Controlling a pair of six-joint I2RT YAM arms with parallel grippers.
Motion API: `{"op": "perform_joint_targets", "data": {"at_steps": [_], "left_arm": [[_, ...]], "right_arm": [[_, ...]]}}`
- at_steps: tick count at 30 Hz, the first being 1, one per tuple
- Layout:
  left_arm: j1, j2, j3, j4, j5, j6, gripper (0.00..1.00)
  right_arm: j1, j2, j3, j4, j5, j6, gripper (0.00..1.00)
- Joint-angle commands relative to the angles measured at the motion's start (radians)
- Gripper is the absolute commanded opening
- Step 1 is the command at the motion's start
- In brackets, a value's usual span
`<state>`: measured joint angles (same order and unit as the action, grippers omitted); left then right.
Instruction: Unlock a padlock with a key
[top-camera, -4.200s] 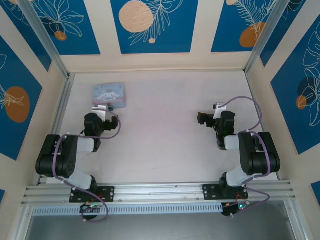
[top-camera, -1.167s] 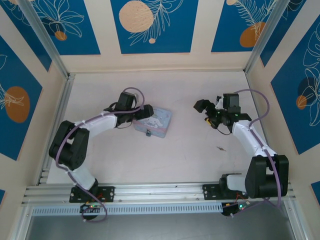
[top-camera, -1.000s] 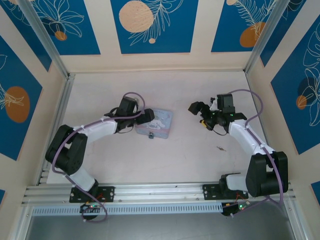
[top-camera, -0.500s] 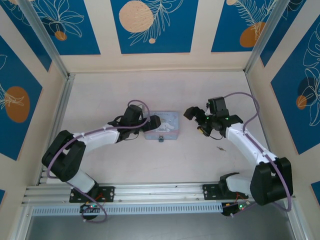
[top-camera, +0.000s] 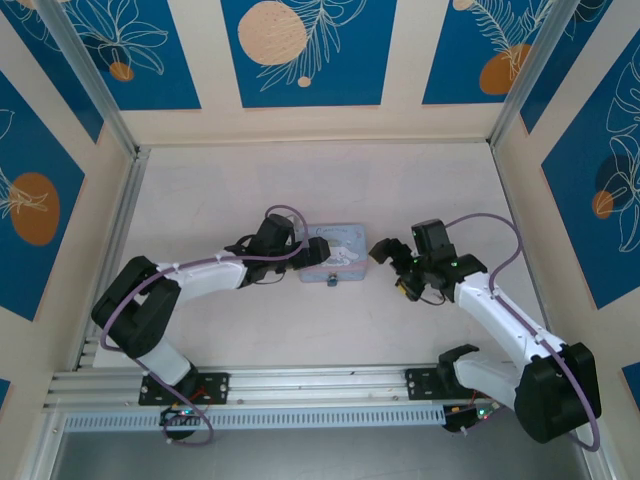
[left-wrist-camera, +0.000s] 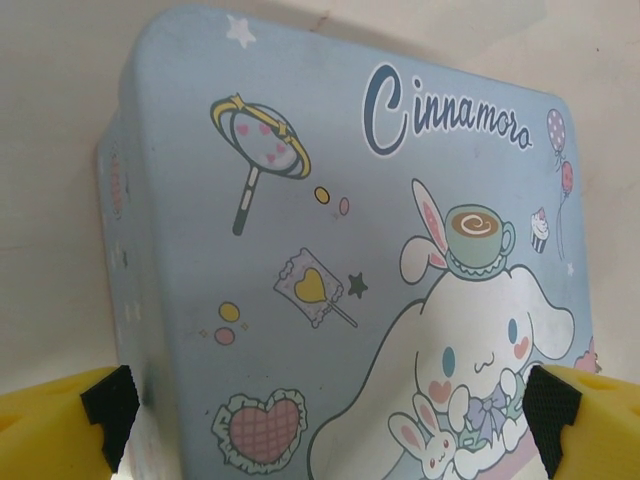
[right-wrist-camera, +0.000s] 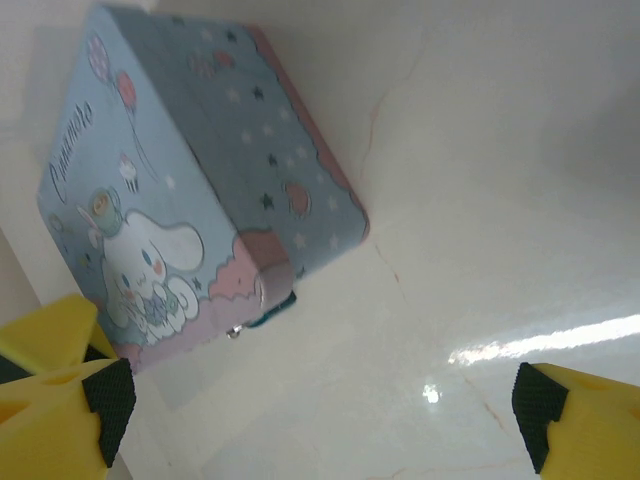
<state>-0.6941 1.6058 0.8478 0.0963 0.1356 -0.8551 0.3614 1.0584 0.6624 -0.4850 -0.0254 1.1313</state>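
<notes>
Tin (top-camera: 335, 250) slides to mid-counter, pushed by the left arm (top-camera: 210, 272), bringing its padlock (top-camera: 331, 280) within reach of the right arm (top-camera: 490, 300), both sets of jaws spread wide, no key in them.

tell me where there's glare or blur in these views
Right wrist: a bright glare streak on the table, and the tin is slightly soft. Left wrist: the tin's print is sharp, no glare. Top: even light, soft shadows under the arms, padlock too small for detail.
</notes>
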Motion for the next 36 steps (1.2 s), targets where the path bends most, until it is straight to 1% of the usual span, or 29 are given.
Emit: {"op": "perform_joint_targets", "data": {"at_steps": [1,5,11,19,25,31,33,36], "left_arm": [[-0.003,-0.002,0.048,-0.017,-0.035,0.015,1.0],[-0.001,0.015,0.06,0.007,-0.04,-0.002,1.0],[0.011,0.034,0.078,0.032,-0.057,-0.037,1.0],[0.059,0.083,0.108,0.081,-0.027,-0.101,1.0],[0.092,0.133,0.162,0.083,0.007,-0.098,1.0],[0.108,0.177,0.209,0.074,0.038,-0.093,1.0],[0.11,0.175,0.204,0.071,0.033,-0.094,1.0],[0.117,0.161,0.183,0.054,-0.006,-0.098,1.0]], "right_arm": [[0.049,0.026,-0.025,0.065,-0.001,0.072,0.99],[0.082,0.098,-0.019,0.134,-0.01,0.094,0.99],[0.083,0.21,0.057,0.18,-0.046,0.082,0.99],[0.075,0.367,0.189,0.235,-0.089,0.088,0.99],[0.059,0.449,0.248,0.271,-0.112,0.104,0.99],[0.028,0.463,0.253,0.307,-0.128,0.13,0.99],[0.012,0.44,0.25,0.291,-0.131,0.122,0.99],[-0.018,0.357,0.232,0.208,-0.086,0.102,0.99]]}}
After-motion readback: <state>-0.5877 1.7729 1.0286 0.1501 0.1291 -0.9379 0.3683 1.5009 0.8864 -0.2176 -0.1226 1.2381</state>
